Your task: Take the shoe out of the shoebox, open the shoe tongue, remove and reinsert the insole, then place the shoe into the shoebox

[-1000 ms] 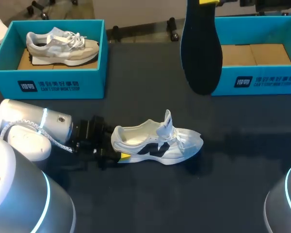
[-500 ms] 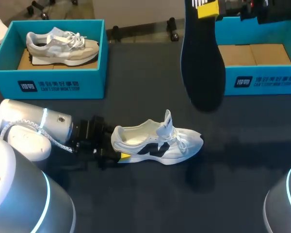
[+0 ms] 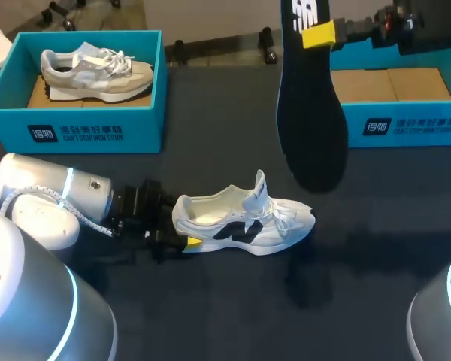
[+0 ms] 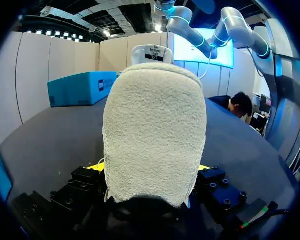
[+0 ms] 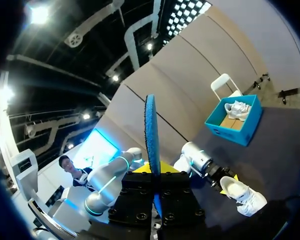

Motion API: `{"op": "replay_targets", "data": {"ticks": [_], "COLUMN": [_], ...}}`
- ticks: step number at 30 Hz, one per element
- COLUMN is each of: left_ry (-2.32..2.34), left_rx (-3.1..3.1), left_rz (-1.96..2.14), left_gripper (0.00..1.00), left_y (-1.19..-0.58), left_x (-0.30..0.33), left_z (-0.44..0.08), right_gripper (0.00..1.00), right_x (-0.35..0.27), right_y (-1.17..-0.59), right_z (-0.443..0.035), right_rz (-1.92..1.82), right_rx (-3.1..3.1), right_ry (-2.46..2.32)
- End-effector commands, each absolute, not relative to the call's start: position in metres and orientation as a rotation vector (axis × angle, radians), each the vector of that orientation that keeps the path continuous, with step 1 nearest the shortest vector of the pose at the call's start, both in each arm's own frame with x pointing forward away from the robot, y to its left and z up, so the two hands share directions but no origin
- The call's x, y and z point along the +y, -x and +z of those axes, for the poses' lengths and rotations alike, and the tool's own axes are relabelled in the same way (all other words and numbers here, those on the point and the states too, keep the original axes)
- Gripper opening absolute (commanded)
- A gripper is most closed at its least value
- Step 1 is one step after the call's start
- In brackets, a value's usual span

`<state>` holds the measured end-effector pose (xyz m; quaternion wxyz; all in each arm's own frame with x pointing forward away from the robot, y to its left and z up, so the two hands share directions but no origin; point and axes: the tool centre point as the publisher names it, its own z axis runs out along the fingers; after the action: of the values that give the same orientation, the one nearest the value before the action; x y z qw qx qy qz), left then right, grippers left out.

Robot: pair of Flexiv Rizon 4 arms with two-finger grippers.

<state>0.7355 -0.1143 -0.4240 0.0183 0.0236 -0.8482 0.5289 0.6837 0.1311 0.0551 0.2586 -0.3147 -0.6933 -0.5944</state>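
A white shoe (image 3: 244, 218) with black side marks lies on the dark table, tongue pulled up, its inside bare. My left gripper (image 3: 184, 229) grips its heel from both sides; in the left wrist view the fuzzy outside of the heel fills the space between the yellow fingertips (image 4: 204, 167). The dark insole (image 3: 310, 113) hangs toe down above the table, just beyond the shoe. My right gripper (image 3: 319, 35) is shut on its heel end. In the right wrist view the insole (image 5: 151, 135) stands edge-on between the fingers, with the shoe (image 5: 242, 195) far below.
A teal shoebox (image 3: 75, 131) at the back left holds a grey and beige shoe (image 3: 98, 71). A second teal shoebox (image 3: 406, 124) at the back right shows only its cardboard floor. The table in front of the white shoe is bare.
My right arm has brought the insole across, towards the white shoe, and its yellow fingertip has come fully into the head view. The left arm and the shoe have not moved.
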Motion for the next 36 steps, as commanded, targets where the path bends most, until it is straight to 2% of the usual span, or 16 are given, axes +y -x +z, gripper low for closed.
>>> {"op": "replay_targets", "data": {"ticks": [1, 36], "left_ry": [-0.072, -0.072], "left_rx": [-2.636, -2.636], "left_rz": [1.640, 1.640], "left_gripper": [0.00, 0.00], "left_y": [-0.738, -0.738], "left_x": [-0.114, -0.114], "left_z": [-0.429, -0.429], "right_gripper": [0.00, 0.00], "right_x": [0.132, 0.143], "right_y": [-0.673, -0.658], "right_z": [0.054, 0.051], "right_rz": [-1.627, -1.639], "right_rx": [-1.871, -1.865], "right_ry": [0.860, 0.861]}}
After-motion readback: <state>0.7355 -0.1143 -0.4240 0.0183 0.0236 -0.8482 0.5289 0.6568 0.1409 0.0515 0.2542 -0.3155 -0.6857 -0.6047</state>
